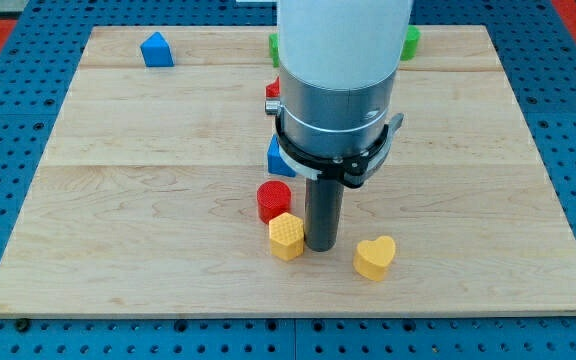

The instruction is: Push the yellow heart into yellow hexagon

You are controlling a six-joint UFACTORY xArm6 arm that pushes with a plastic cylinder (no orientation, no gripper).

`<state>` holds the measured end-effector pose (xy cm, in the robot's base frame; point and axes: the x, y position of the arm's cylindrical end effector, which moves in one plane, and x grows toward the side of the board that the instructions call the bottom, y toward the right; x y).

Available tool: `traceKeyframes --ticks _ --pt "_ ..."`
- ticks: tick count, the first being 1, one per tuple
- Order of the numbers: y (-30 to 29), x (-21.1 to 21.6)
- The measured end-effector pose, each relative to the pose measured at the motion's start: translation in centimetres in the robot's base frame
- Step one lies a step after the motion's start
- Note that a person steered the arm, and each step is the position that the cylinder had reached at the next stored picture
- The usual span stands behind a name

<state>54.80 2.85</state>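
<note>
Nearest, the yellow heart (pixel 375 257) lies apart from the yellow hexagon (pixel 286 236). The tip (pixel 320 246), a bare rod with nothing to grip, stands between them, touching the hexagon. It should circle to the heart's right and push left. Beyond sits a red cylinder (pixel 274 200).

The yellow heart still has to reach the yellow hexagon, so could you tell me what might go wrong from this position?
1. My tip stands between the yellow heart and the yellow hexagon, right beside the hexagon; moving off carelessly could knock the hexagon away.
2. The red cylinder sits against the hexagon, so a push arriving there may shove both.
3. The heart lies near the board's bottom edge; a skewed push could send it off.
</note>
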Motion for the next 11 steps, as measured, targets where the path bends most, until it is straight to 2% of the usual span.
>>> traceKeyframes --ticks 2,3,4,9,11 --pt "0.4 -0.5" --pt "5.9 -2.7" --pt "11.6 -1.6" --pt "4.7 1.6" --pt "5.2 4.6"
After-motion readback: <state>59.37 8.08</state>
